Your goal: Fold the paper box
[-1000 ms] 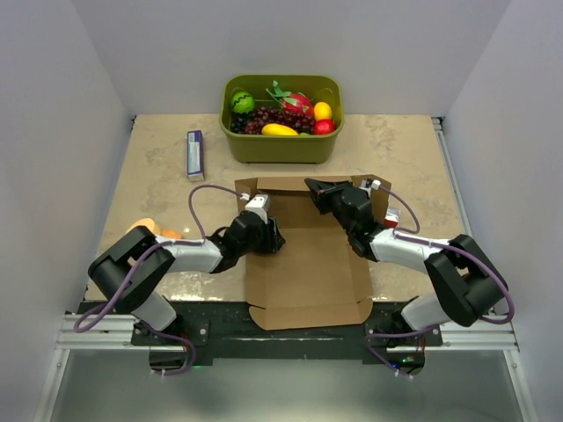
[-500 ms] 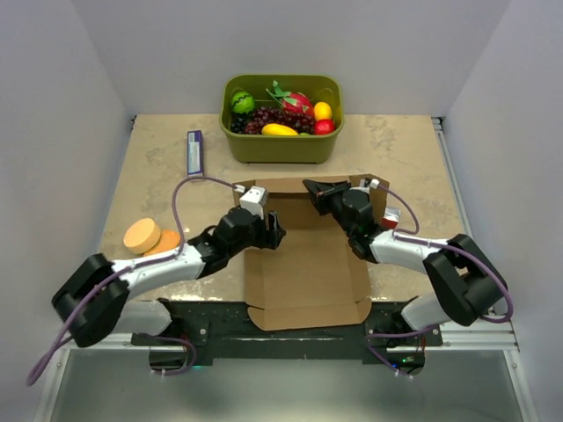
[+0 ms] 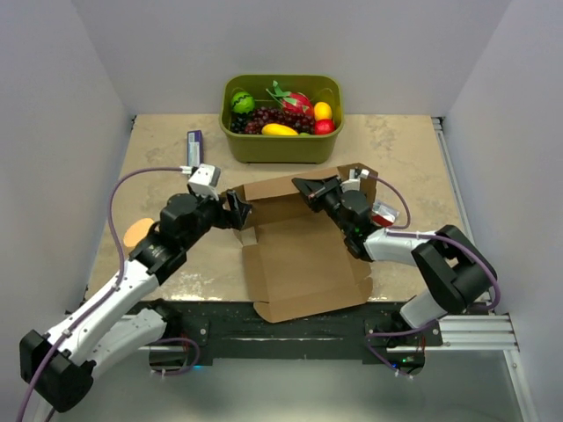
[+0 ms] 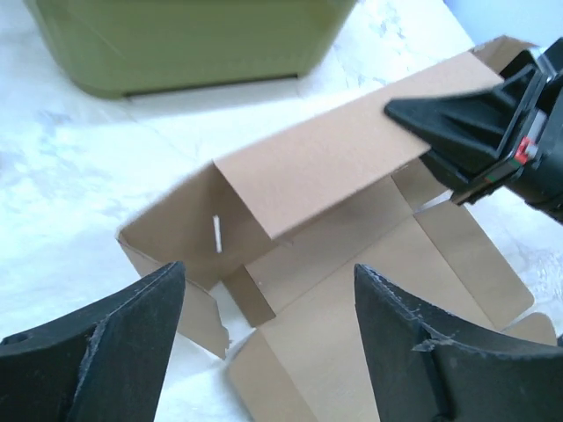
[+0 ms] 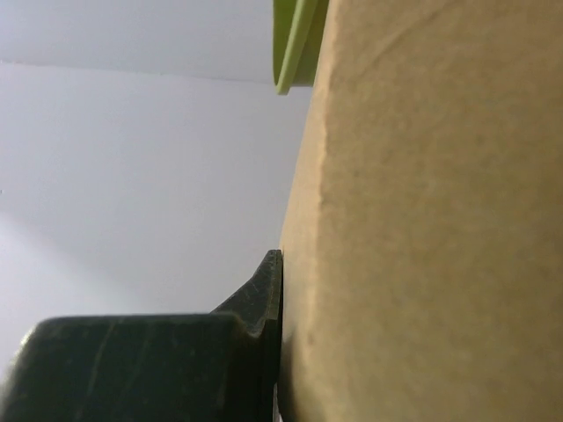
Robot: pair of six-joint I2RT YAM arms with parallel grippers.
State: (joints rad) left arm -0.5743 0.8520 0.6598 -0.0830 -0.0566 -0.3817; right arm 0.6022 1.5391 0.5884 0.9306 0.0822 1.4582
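The paper box (image 3: 303,264) is a brown cardboard sheet lying flat in the middle of the table, its back wall (image 3: 277,189) folded upright and a side flap (image 3: 246,230) standing at the back left corner. My right gripper (image 3: 308,186) is shut on the top edge of that back wall; in the right wrist view one black finger (image 5: 259,303) presses flat against the cardboard (image 5: 440,229). My left gripper (image 3: 236,211) hovers open just left of the back left corner, holding nothing. Its wrist view shows both fingers (image 4: 97,352) wide apart, with the box (image 4: 334,167) beyond them.
An olive-green tub (image 3: 281,145) of fruit stands just behind the box, also seen as a tub (image 4: 176,44) in the left wrist view. A small purple and white carton (image 3: 194,145) lies at the back left. An orange disc (image 3: 138,232) peeks out behind the left arm.
My left arm rose and swung left off the box while its jaws opened wide. The box turned slightly, its back wall now slanted. The right gripper kept its hold.
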